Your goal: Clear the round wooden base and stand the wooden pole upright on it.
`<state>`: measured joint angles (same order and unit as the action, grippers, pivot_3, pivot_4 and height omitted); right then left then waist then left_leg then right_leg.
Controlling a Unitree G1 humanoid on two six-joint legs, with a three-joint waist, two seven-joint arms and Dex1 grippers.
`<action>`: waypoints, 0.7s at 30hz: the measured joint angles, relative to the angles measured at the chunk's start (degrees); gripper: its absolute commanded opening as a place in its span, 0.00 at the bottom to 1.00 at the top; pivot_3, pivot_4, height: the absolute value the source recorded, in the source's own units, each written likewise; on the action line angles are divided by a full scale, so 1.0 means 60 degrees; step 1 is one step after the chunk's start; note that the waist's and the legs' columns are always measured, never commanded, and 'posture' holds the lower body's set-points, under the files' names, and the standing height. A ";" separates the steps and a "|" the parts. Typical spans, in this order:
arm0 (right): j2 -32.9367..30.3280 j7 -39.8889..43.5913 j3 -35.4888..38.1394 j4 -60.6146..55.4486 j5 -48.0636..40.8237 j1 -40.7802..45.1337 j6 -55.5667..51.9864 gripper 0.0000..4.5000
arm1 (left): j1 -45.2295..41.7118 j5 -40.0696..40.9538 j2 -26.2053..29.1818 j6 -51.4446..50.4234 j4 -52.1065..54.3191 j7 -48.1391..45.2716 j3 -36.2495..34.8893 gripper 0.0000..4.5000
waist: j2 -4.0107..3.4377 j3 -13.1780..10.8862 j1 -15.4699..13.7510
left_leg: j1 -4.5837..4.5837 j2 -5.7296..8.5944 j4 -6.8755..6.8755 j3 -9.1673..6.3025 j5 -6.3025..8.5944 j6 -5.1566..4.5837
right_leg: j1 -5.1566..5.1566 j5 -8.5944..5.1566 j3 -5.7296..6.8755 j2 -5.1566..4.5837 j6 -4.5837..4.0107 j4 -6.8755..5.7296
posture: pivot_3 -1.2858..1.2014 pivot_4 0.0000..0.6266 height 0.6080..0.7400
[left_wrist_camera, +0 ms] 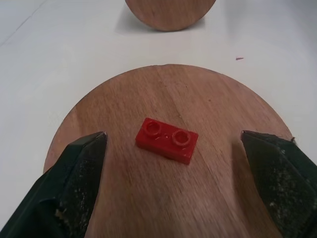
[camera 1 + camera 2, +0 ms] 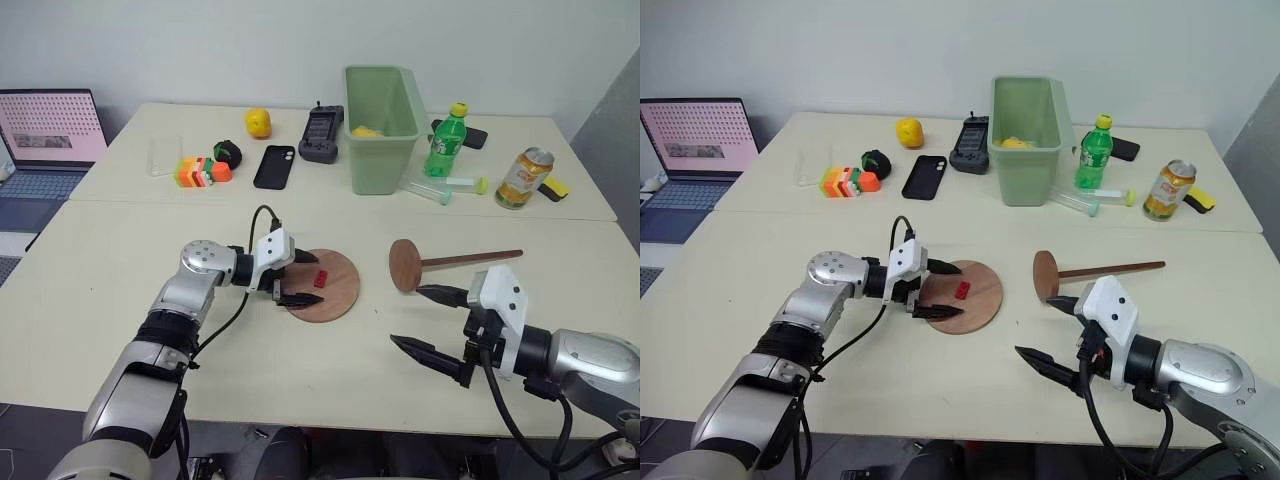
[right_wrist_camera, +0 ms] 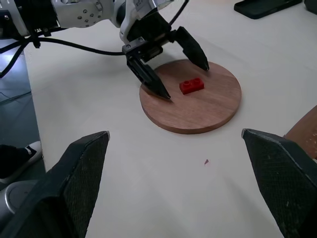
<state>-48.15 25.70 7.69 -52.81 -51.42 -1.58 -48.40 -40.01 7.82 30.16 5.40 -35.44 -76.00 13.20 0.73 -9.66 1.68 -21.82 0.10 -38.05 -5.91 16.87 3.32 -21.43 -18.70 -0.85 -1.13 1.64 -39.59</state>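
Left gripper [image 2: 303,278] gapes empty over red brick [image 2: 321,278]; green bin [image 2: 381,130] maybe holds fruit.

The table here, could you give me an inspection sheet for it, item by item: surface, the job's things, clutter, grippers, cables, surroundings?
Surface: pale table, two tops butted together.
Job's things: round wooden base lies flat with a red brick on it; wooden pole lies on its side to the right of it.
Clutter: green bin, green bottle, can, black phone, yellow fruit, coloured block toy along the far side.
Grippers: left gripper open over the base, fingers either side of the brick; right gripper open, over bare table near the pole's disc.
Cables: black cable looping at the left wrist.
Surroundings: laptop on the left, white wall behind.
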 measured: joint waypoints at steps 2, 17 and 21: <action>-0.0008 -0.0071 0.0004 -0.0019 -0.0090 0.0004 -0.0044 1.00 | -0.0091 -0.0057 -0.0114 0.0121 -0.0260 -0.0010 -0.0001 1.00 | 0.0001 0.0000 -0.0001 | 0.0000 0.0002 -0.0001 -0.0001 0.0000 0.0000 | 0.0001 0.0000 0.0000 -0.0001 0.0000 -0.0001 | 0.52 0.24 1.00; -0.0089 -0.0338 -0.0001 -0.0090 -0.0460 0.0470 -0.0187 1.00 | -0.0644 -0.0387 -0.0636 0.1084 -0.1584 -0.0146 -0.0015 0.39 | 0.0008 0.0005 0.0002 | 0.0004 0.0010 -0.0008 -0.0013 -0.0003 -0.0004 | 0.0005 0.0000 0.0004 -0.0005 0.0001 -0.0014 | 0.52 0.24 1.00; -0.0188 -0.0281 -0.0007 -0.0083 -0.0542 0.0614 -0.0198 1.00 | -0.0496 -0.0324 -0.0491 0.0952 -0.1403 -0.0097 -0.0213 0.35 | 0.0007 0.0005 0.0035 | 0.0006 0.0007 -0.0008 -0.0020 -0.0003 -0.0005 | 0.0001 0.0000 0.0000 -0.0004 0.0001 -0.0020 | 0.52 0.24 1.00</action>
<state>-49.28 24.02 7.64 -53.30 -54.68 2.10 -49.59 -42.99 5.87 27.21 11.11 -43.86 -76.58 11.92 0.78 -9.62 1.89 -21.79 0.15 -38.09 -6.03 16.85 3.29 -21.42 -18.70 -0.85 -1.16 1.64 -39.71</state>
